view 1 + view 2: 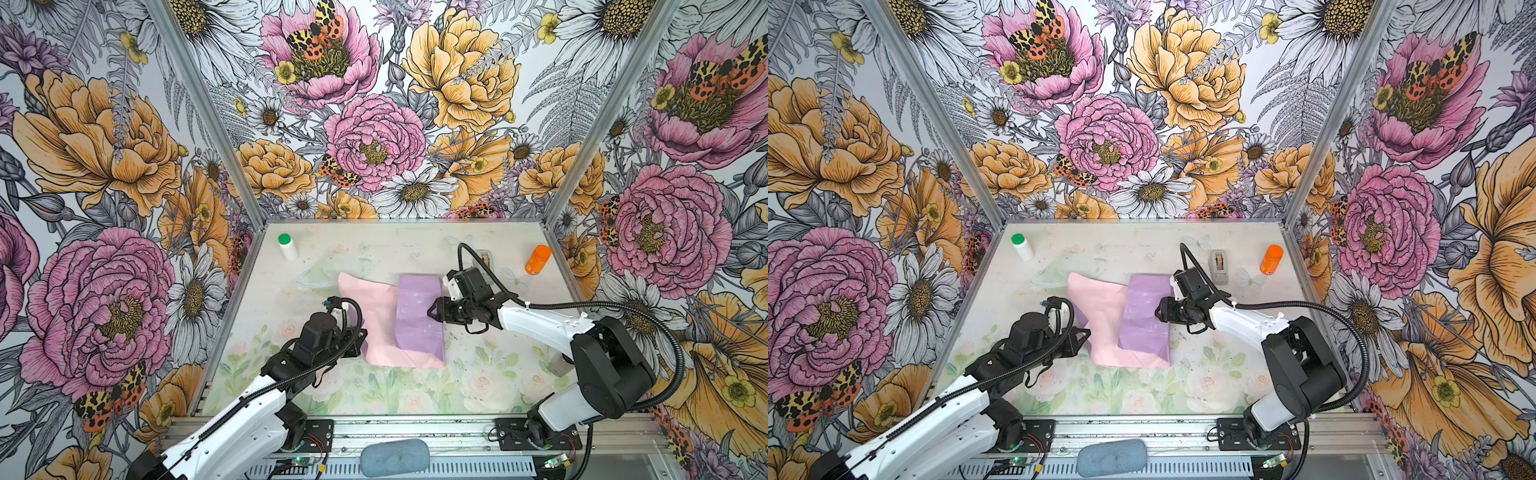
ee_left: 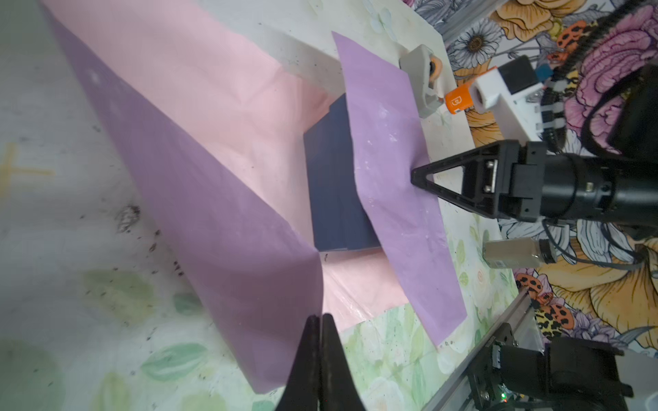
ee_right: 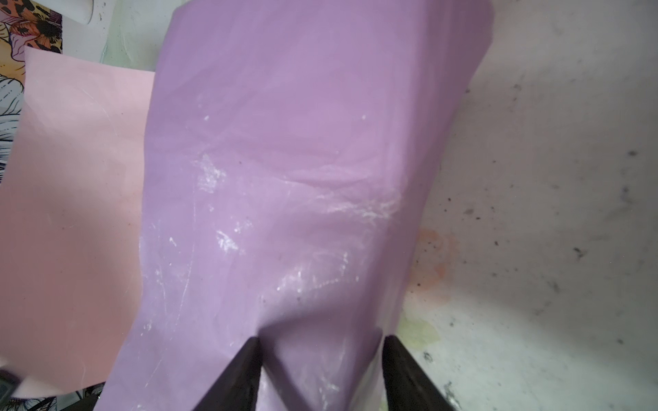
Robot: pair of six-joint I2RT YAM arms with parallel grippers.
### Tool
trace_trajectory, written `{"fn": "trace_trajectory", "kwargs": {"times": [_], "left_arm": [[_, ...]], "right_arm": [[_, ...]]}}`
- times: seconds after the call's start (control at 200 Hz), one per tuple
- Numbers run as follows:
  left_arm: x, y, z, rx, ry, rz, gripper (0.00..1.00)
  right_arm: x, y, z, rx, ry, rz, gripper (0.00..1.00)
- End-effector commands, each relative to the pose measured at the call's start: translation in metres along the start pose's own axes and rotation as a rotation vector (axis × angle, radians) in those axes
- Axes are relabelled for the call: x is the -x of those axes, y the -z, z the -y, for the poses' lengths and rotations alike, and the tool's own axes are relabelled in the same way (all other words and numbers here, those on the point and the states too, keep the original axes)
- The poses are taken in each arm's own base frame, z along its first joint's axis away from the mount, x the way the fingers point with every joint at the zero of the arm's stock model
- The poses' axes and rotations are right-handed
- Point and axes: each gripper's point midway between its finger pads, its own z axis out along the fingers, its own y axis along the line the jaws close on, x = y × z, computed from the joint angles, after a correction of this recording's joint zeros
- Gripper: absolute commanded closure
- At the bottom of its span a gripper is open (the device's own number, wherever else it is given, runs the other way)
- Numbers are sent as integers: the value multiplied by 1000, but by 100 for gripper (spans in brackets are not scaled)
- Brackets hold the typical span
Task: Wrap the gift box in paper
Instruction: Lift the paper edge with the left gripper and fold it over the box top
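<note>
- Two flaps of the paper (image 1: 382, 316) fold around the gift box (image 2: 331, 199) in the middle of the table (image 1: 374, 253); only a navy side shows.
- The left end effector (image 2: 319, 320) looks pinched tight on the raised flap's edge.
- The right end effector (image 3: 320, 338) has its jaws half apart, tips pressing the other flap onto the box.
- I'd judge the sheet thin, floppy and easily torn: take it by the edges.

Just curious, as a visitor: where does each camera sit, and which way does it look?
Top views: twin cameras high over the table's front, looking down toward the back wall; left gripper and right gripper both show.
Left wrist: on the left arm, looking past its shut fingers pinching the paper toward the gift box and right gripper.
Right wrist: on the right arm, looking past its open fingers onto the paper.
Shared: all show the paper.
</note>
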Motion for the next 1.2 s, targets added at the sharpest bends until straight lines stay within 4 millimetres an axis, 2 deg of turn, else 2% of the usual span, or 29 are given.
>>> {"fn": "trace_trajectory", "kwargs": {"times": [0.0,0.095,0.21,0.31,0.405,0.68,0.831,0.946,1.196], "left_arm": [[16,-1,57,-166,-213,36,100],[10,-7,81,-168,-392,12,100],[9,-16,103,-187,-495,-16,100],[6,-26,115,-217,-532,-64,100],[-8,-37,119,-231,-566,-138,100],[-56,-58,114,-245,-583,-361,100],[-69,-61,107,-222,-583,-435,100],[-69,-60,97,-168,-588,-454,100],[-51,-61,77,-20,-556,-409,100]], "right_arm": [[-15,-11,9,-32,9,-56,44],[-16,-11,9,-29,10,-55,44],[-16,-11,9,-27,11,-55,44],[-15,-11,8,-22,12,-50,44],[-15,-11,7,-18,13,-50,44],[-9,-8,-1,14,12,-34,44],[-6,-6,-5,30,8,-23,44],[-4,-4,-9,50,8,-14,44],[-3,-1,-11,72,-4,-2,44]]}}
